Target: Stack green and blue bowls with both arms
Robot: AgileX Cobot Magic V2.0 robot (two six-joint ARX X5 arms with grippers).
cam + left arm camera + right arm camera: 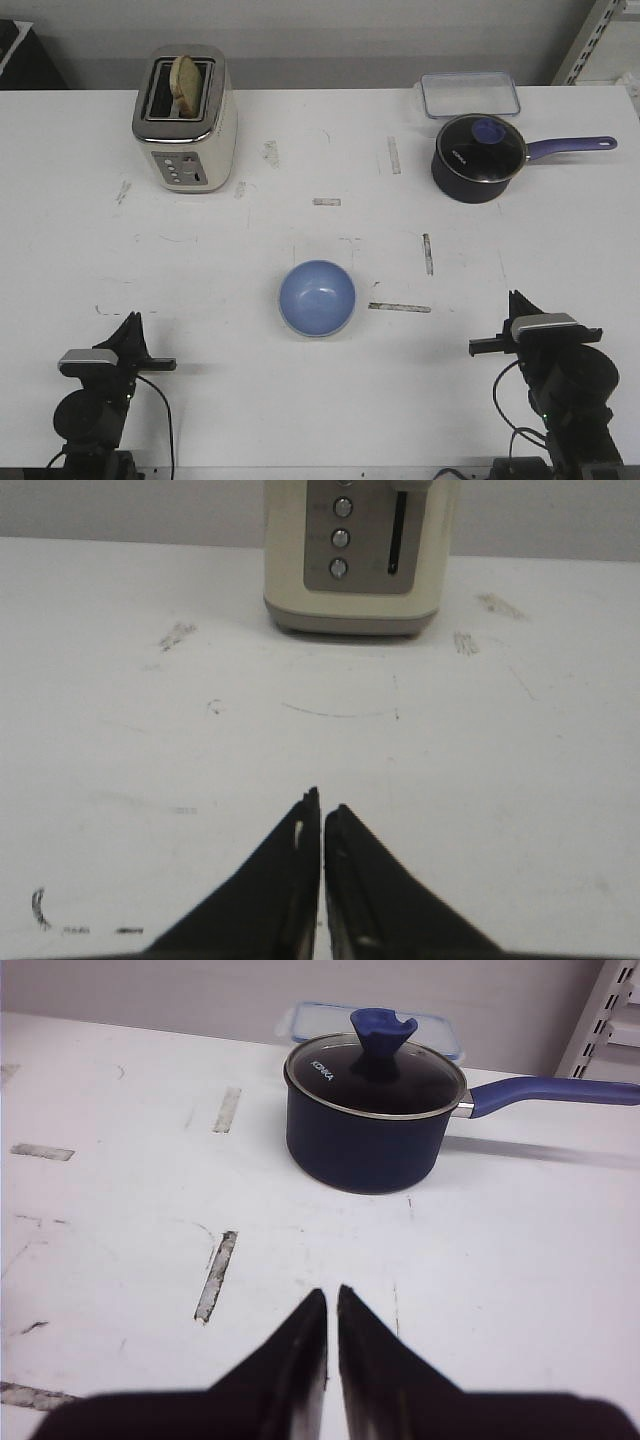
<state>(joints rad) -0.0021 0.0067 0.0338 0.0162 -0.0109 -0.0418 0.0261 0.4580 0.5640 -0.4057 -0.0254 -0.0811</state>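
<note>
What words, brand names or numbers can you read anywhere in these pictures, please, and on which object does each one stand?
"KONKA": white lettering on the glass lid of the dark saucepan, read in the right wrist view.
The same mark shows on the lid in the front view, too small to read.
Toaster: small markings beside its buttons, too blurred to read.
Nothing readable on the blue bowl or the clear container.

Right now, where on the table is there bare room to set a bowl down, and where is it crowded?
Bare: the wide stretch between the toaster and the blue bowl, and the strip between the bowl and the right gripper. Crowded: the far right corner, where the saucepan sits against the clear container.
</note>
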